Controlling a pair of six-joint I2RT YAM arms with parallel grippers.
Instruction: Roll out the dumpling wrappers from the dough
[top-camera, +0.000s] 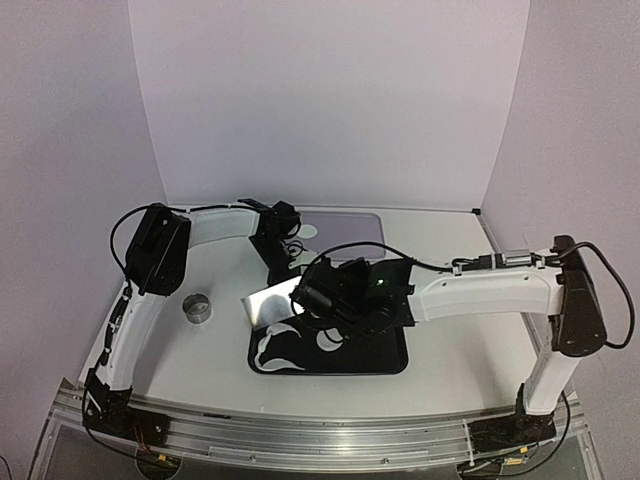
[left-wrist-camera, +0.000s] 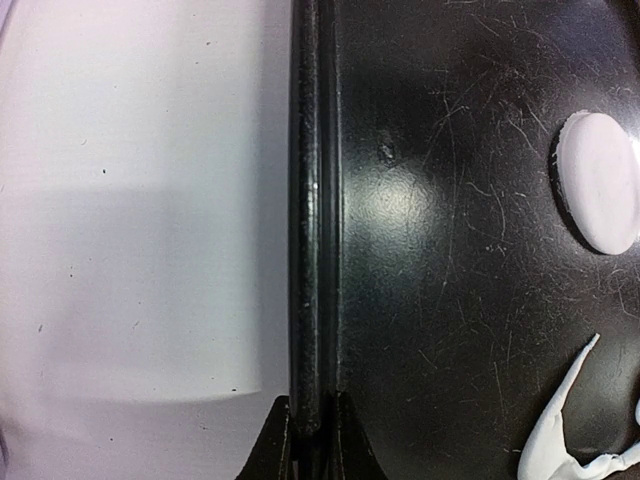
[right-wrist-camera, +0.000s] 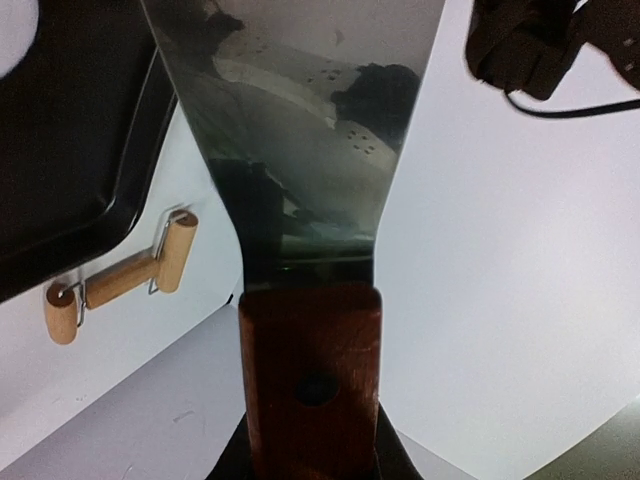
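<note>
White table (top-camera: 460, 350), pale walls (top-camera: 330, 100) on three sides. The black tray (top-camera: 385, 355) at centre carries dough (left-wrist-camera: 548, 448) scraps and one dumpling wrapper (left-wrist-camera: 598, 185). Left jaws clamp its rim; right jaws grip the scraper (right-wrist-camera: 300, 150) handle.

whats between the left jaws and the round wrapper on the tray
Only bare, scratched floor of the black tray; the left wrist view shows it from the rim the jaws pinch to the wrapper.

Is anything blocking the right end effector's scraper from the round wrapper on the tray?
Nothing visible does. The wrapper lies uncovered on the black tray, apart from the dough scraps. The right end effector grips the scraper.
</note>
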